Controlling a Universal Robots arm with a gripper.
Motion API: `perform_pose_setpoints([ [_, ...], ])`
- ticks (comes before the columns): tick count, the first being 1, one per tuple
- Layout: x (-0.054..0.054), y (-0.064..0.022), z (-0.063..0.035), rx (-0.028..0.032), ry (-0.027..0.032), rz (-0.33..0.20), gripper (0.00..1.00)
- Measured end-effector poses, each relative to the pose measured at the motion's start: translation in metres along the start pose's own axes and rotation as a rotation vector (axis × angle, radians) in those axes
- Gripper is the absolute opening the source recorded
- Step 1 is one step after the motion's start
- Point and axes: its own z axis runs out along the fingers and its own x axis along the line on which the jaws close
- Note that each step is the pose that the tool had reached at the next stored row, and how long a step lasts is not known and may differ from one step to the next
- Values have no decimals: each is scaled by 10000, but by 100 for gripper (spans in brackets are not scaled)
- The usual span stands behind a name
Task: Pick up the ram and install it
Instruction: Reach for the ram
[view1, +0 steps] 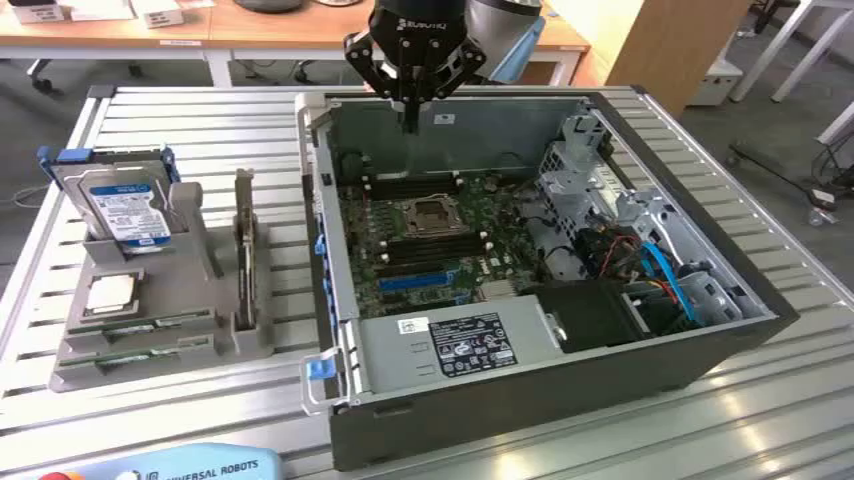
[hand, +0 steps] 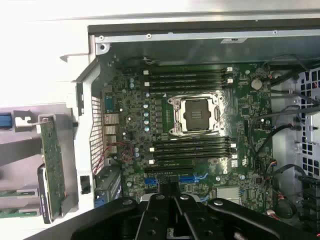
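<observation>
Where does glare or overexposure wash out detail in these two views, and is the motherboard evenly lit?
Wrist view: the table beside the computer case is blown out to white, the motherboard is evenly lit, and the gripper reads as a dark silhouette. Exterior view: bright reflections streak the table's slats toward the exterior view's right, while the case interior sits in mild shade.

- Exterior view: taken from high off-arm position and angled down across bench (view1: 200, 120). Middle distance is kept. Whole computer case (view1: 561, 385), part holder (view1: 200, 245) at exterior view's left, and tool (view1: 410, 125) over case's far wall are taken in.
- Wrist view: taken from arm's wrist and aimed almost straight down into case (hand: 200, 47) at close range. Tool (hand: 169, 189) is caught in foreground.
- Shared by both views: motherboard (view1: 387, 225) (hand: 130, 115), processor socket (view1: 430, 214) (hand: 196, 114), memory slots (view1: 427, 246) (hand: 192, 147), strip of part holder (hand: 20, 150).
</observation>
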Motion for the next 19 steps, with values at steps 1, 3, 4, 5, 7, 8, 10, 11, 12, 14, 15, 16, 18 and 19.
perform_pose_setpoints([
  [1,0,0,0,0,0,0,10],
  [3,0,0,0,0,0,0,10],
  [4,0,0,0,0,0,0,10],
  [5,0,0,0,0,0,0,10],
  [7,0,0,0,0,0,0,10],
  [8,0,0,0,0,0,0,10],
  [10,0,0,0,0,0,0,10],
  [11,0,0,0,0,0,-1,10],
  [12,3,0,0,1,0,0,10],
  [14,16,-1,-1,0,0,1,10],
  [15,26,-2,-2,1,0,1,10],
  [16,38,-3,-2,1,-1,0,10],
  [18,66,-5,-2,0,-4,1,10],
  [19,82,-6,-2,0,-6,0,10],
])
